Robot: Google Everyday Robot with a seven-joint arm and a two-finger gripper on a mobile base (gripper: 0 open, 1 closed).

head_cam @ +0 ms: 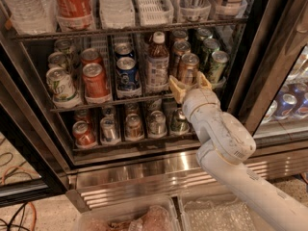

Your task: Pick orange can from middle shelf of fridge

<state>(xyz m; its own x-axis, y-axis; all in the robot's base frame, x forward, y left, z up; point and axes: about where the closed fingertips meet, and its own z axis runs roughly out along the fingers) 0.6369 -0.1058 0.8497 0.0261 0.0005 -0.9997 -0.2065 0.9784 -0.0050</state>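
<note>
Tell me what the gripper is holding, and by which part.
Nothing is held. The gripper is open, its fingers spread before the orange can on the middle shelf, not closed on it.

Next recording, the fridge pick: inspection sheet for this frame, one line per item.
Surface: middle shelf, a wire rack, its lanes lined with drinks.
Job's things: orange can upright at the front of its lane, right of the bottle; fridge with the arm reaching in.
Clutter: red can, blue can and green cans on the same shelf.
Grippers: gripper open, at the shelf's front edge just before the orange can, not closed on it.
Cables: orange cable on the floor, lower left.
Surroundings: clear bins in front of the fridge; second cooler to the right.
</note>
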